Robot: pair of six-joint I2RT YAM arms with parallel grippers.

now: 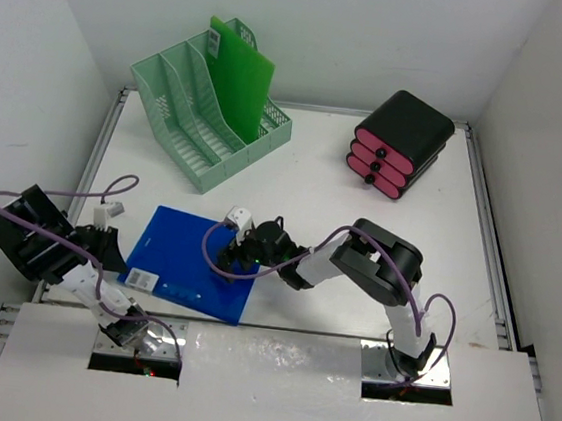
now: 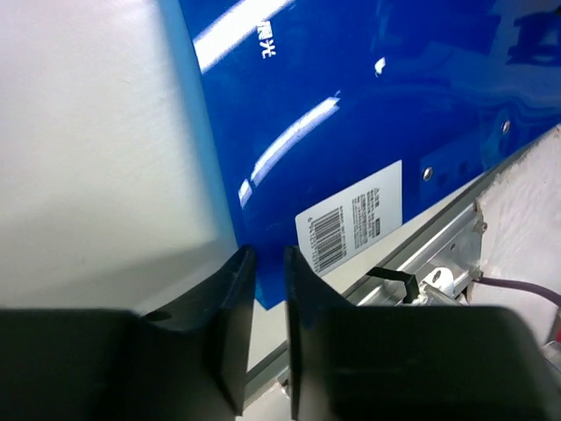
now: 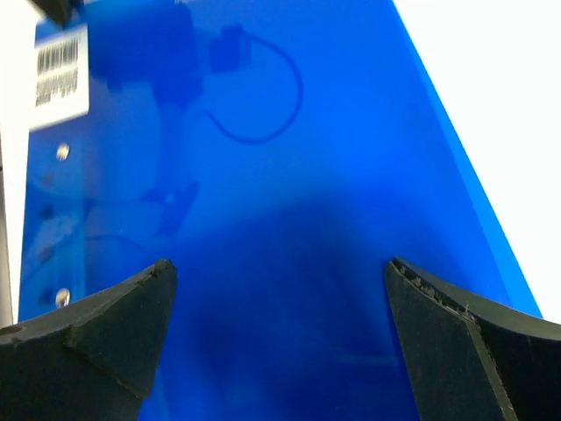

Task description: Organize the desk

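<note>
Left pincer (image 2: 268,263) stands with its fingers nearly together, the edge of the blue folder (image 1: 181,250) running into the slit between them. I cannot tell whether they bite it. Right pincer (image 3: 279,267) is spread wide and hangs over the folder's cover, which fills the space beneath and between its fingers.

The tabletop (image 1: 314,184) lies under both pincers, bare white to one side of the left fingers and a metal rail (image 2: 421,254) just beside them on the other.

The folder looks thin, glossy and light. It is probably stiff enough to lift but likely to sag from one corner and slide against smooth pads. Lying flat, it offers only its edge, and the stretch beside the barcode label (image 2: 346,224), right ahead of the left pincer, seems the sensible hold.

Well beyond both pincers stands a mint-green file rack (image 1: 194,126) with a green folder (image 1: 240,76) upright in it. Far past the right pincer sits a black-and-pink drawer unit (image 1: 401,143). The right pincer above the cover and the rail so close by are what could hinder a lift.
</note>
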